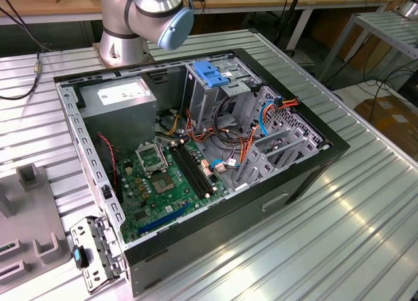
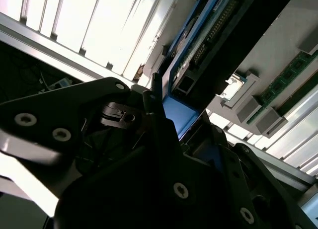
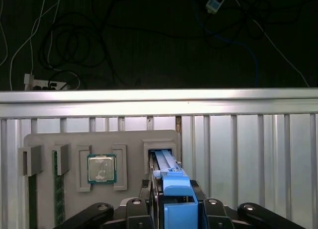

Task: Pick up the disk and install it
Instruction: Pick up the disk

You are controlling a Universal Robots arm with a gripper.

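The disk stands on edge in a slot of the grey fixture plate, its blue side rail facing the first wrist view. In the second wrist view the disk shows its dark body, its green circuit-board edge and a blue end face. My gripper sits right at the near end of the disk, with its black fingers pressed against both sides of the blue rail. The gripper looks shut on the disk.
The open computer case lies on the ribbed aluminium table, with the motherboard exposed. A bare blue bracket sits on top of the drive cage. The fixture plate also holds a processor and memory sticks. The arm's base stands behind the case.
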